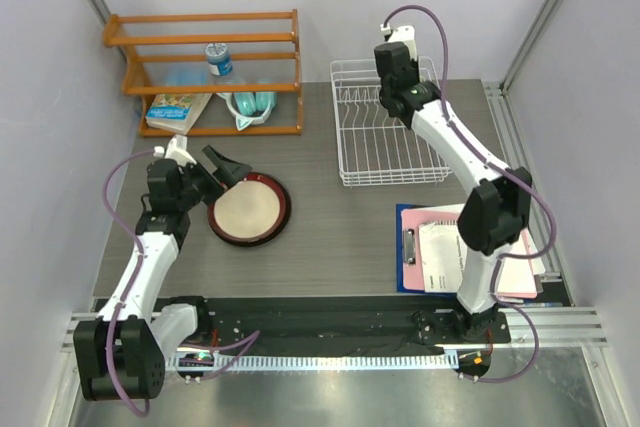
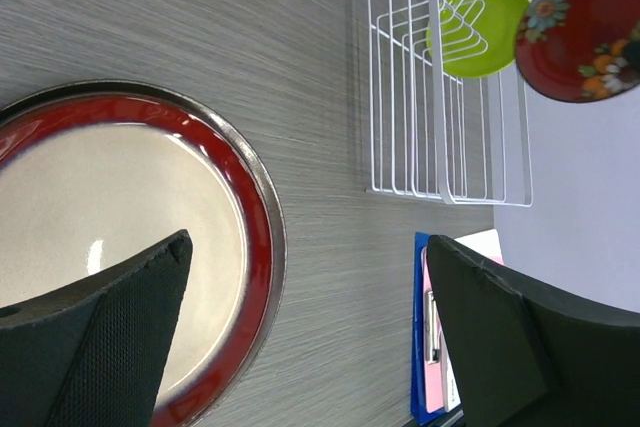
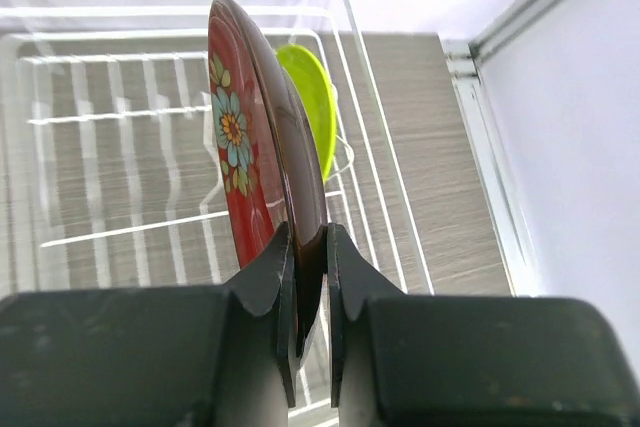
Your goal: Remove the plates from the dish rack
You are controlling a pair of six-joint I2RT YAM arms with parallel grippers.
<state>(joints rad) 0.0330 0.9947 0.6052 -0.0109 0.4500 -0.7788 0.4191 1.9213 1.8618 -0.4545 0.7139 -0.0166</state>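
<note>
Right hand [image 3: 308, 247] clamps the rim of the dark red plate [image 3: 240, 147], held on edge over the dish rack [image 3: 120, 230] near the lime green plate [image 3: 318, 112]; glazed, rigid, probably slick and chip-prone, so a firm rim pinch suits; left hand [image 2: 308, 247] wide open over the maroon-rimmed plate [image 2: 120, 187].

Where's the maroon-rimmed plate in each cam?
Top external: maroon-rimmed plate flat on the table, left of centre.
Left wrist: the plate fills the left side, cut off by the edge.
Right wrist: not in it.
Shared landmark: white dish rack, in all three views.
</note>
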